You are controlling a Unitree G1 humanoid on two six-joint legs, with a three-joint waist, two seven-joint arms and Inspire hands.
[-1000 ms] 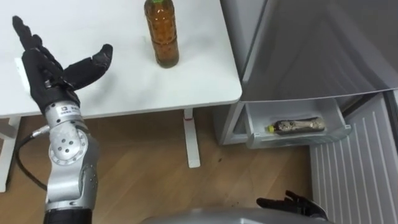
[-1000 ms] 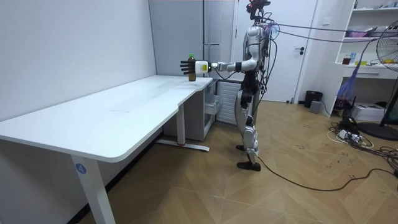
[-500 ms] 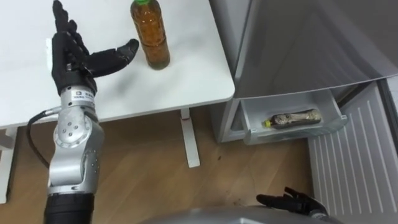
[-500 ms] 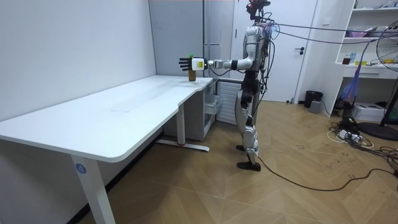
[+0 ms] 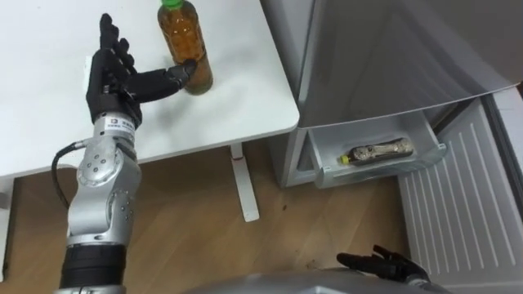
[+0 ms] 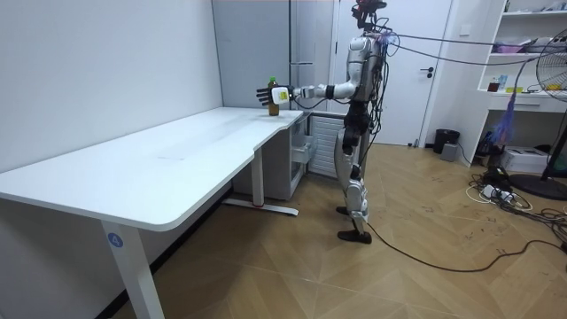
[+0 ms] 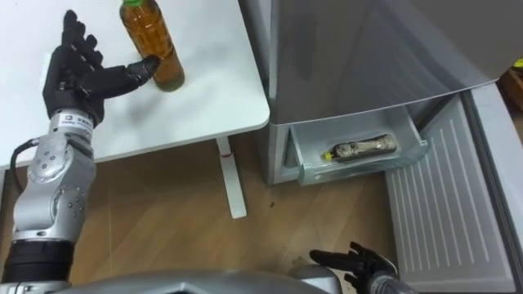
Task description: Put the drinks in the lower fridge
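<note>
**Left hand open beside the tea bottle, no grip yet**

The tall clear plastic bottle of amber drink with a green cap (image 5: pixel 186 45) stands upright on the white table (image 5: pixel 245 102), at the table's corner nearest the grey fridge (image 5: pixel 384 57). My left hand (image 5: pixel 114 77) is on the side of the bottle away from the fridge. Its fingers are straight and spread, pointing away from me. The thumb is stretched toward the fridge and its tip seems to touch the bottle's lower wall. Nothing is closed around the bottle.

At the bottom of the fridge, the pale pull-out drawer (image 5: pixel 384 169) is open. A second bottle with a yellow cap (image 5: pixel 376 152) lies flat inside it. My right hand (image 5: pixel 384 265) hangs low in front of the fridge, with loose fingers and holding nothing.

I judge that the bottle is full, so it has some weight. Its wall looks smooth and may slip in my fingers. It is tall and narrow, so a push low down from the thumb alone can tip it. The best place to take hold is the middle of the body, below the shoulder, with the fingers wrapped around from behind and the thumb opposite. The plastic will probably give a little, so a firm but not crushing squeeze is enough.
</note>
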